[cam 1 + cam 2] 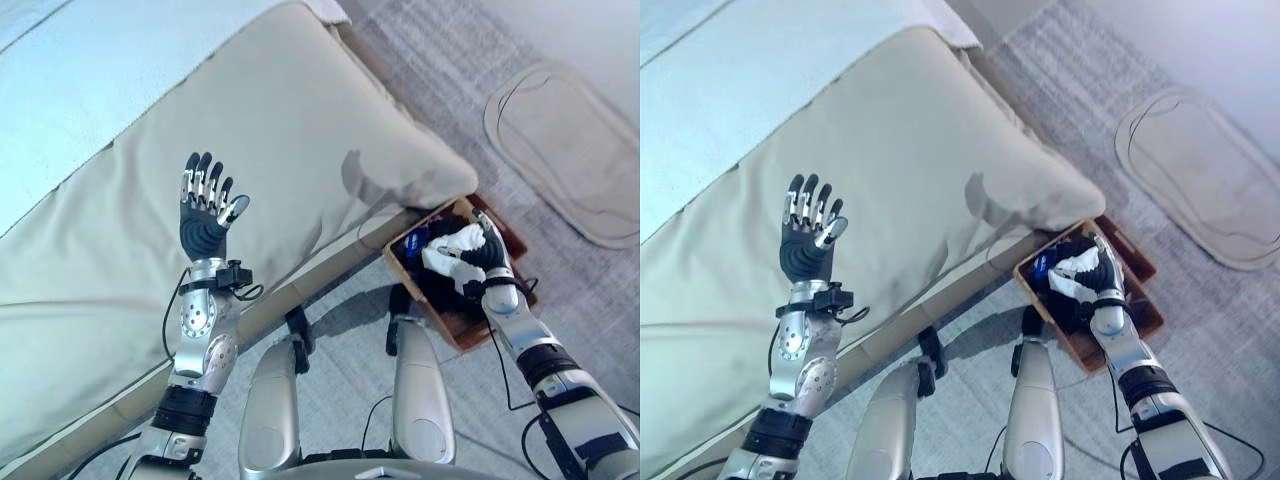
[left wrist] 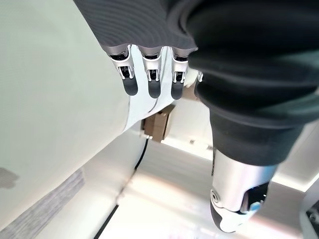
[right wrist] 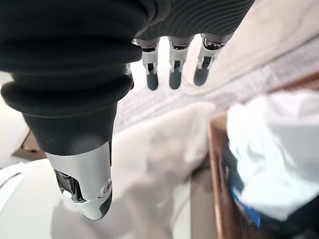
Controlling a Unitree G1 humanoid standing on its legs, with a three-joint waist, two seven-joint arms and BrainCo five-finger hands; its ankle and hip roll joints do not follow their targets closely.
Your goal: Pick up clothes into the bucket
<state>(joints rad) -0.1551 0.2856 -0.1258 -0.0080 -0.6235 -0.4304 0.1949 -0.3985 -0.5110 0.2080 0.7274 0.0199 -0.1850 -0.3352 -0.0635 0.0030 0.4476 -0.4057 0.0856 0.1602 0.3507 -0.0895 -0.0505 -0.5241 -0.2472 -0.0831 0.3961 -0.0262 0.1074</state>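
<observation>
1. lying in the brown rectangular wooden-looking bucket (image 1: 467, 330) at about four o'clock of the head views is a crumpled white cloth (image 1: 448, 250), on top of dark clothes with a patch of blue fabric (image 1: 415, 241) at their ten o'clock edge.
2. hovering right over that white cloth is the right hand (image 1: 1102, 268); in the right wrist view its fingers (image 3: 173, 73) point out straight and relaxed with nothing between them and the thumb, so the hand is released and grasps nothing.
3. standing on the grey woven carpet (image 1: 350, 330), the bucket has its twelve o'clock corner just beside the drooping corner of the large beige padded cushion (image 1: 290, 150).
4. raised over the cushion at about half past nine is the left hand (image 1: 203, 225), palm cover toward the camera, fingers spread and straight, empty.
5. spreading beyond the cushion toward eleven o'clock is a pale blue sheet (image 1: 90, 60).
6. resting on the carpet at two o'clock, well apart from the bucket, is a flat oval beige mat (image 1: 565, 150).
</observation>
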